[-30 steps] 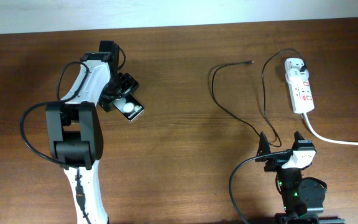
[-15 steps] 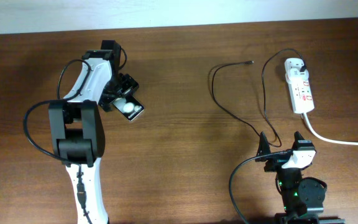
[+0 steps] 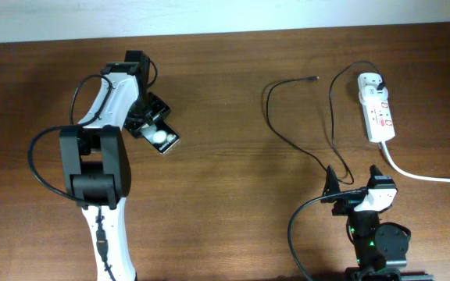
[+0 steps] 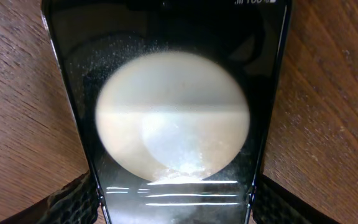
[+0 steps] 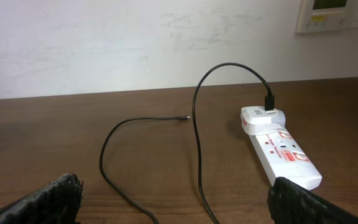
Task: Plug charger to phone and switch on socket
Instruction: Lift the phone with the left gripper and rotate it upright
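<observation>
The flat black phone [image 4: 173, 124] overran the left wrist view top and bottom. The thick white cord [image 3: 428, 177] exited the overhead view's right edge.

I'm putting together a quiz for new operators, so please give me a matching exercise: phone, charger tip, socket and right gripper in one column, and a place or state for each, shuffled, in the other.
Things
1. phone
2. charger tip
3. socket
4. right gripper

Places or states
A. open, holding nothing
B. white, farthest right in the overhead view
C. between the fingers of the left gripper
D. lying loose, plugged into nothing

Pairs: 1-C, 2-D, 3-B, 4-A
</observation>
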Available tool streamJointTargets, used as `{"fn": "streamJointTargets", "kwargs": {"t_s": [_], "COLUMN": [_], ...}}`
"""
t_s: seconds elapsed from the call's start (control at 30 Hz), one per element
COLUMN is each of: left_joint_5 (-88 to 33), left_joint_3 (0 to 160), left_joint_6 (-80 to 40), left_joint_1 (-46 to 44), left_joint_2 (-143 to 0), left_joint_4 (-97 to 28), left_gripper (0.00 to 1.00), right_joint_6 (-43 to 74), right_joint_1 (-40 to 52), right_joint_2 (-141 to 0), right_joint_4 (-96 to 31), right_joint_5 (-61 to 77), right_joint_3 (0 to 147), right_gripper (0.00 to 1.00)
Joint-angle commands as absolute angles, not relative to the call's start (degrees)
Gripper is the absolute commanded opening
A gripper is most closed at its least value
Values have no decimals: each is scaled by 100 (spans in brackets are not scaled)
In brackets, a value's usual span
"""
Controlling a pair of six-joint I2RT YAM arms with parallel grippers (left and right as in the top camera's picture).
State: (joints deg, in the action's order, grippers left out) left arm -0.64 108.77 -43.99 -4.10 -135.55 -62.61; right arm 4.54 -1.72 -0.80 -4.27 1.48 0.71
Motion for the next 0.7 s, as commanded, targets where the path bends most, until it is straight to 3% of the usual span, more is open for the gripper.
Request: {"fn": "streamJointTargets", "kwargs": {"t_s": [0.0, 0.67], "left_joint_5": [-563, -261], "left_joint_3": [10602, 14818], "left_joint_6": [-4410, -3503], "left_joint_1": [-316, -73], "left_joint_2": [-14324, -14169], "left_joint_4": [-6283, -9675], "left_gripper": [76, 75], "right_joint_6": [473, 473], "right_joint_1": [-189, -189], "right_joint_2": [-43, -43], "right_joint_4": [-447, -447], "right_joint_5": [121, 119], "right_joint_3": [32, 32], "right_gripper": [99, 99]}}
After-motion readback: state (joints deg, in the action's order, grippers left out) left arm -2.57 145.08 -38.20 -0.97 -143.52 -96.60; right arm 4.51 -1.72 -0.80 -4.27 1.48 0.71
